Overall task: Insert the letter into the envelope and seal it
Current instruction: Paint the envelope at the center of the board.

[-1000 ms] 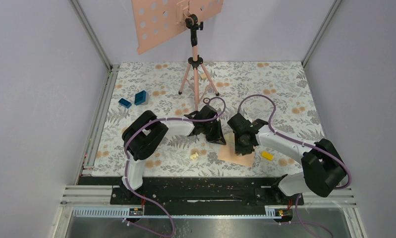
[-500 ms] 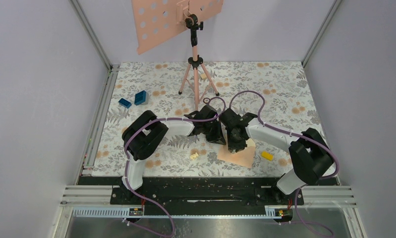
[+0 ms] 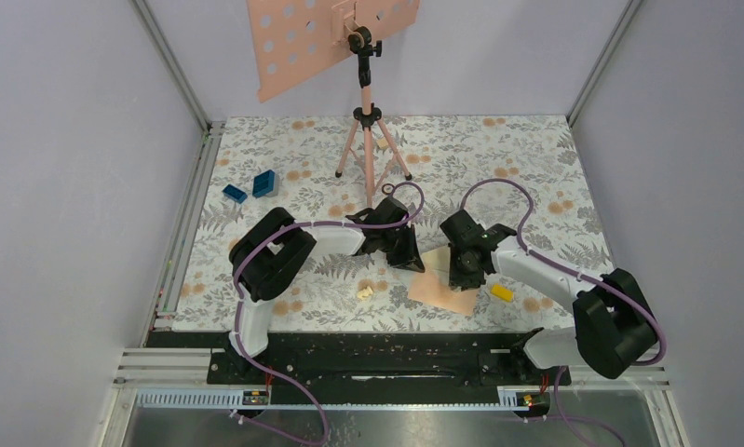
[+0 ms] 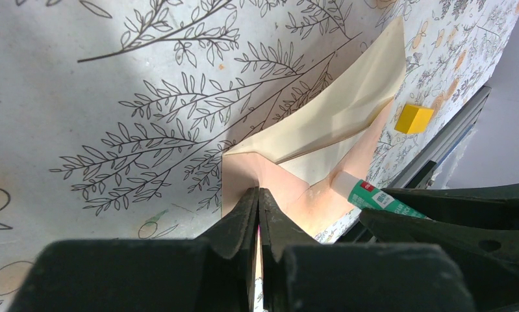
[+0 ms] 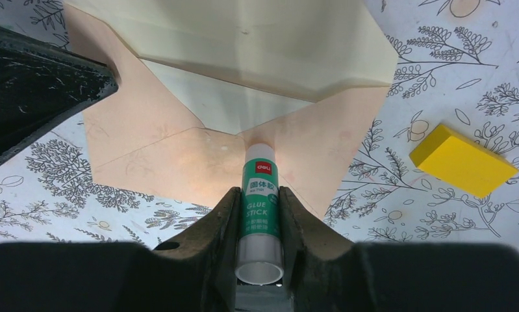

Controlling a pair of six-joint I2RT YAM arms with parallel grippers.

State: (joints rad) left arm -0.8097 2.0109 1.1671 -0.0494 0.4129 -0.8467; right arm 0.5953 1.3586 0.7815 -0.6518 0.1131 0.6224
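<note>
Glue landing in the wrong place is the main risk. The right gripper [image 5: 260, 195] pinches a glue stick [image 5: 262, 172] whose tip is at the seam of the envelope [image 5: 146, 149]. The envelope lies on the desk [image 4: 81, 97] between the arms, with its flap [image 5: 243, 45] raised open. The left gripper [image 4: 258, 194] is pressed together on one corner of the envelope. A pale sheet in the mouth looks like the letter [image 5: 224, 107], seemingly inside, though I cannot be sure. If the stick pushes hard, the thin paper may buckle or slip out of that pinch. Glue straying onto the letter would bond it to the flap. The flap could also droop onto the stick.
</note>
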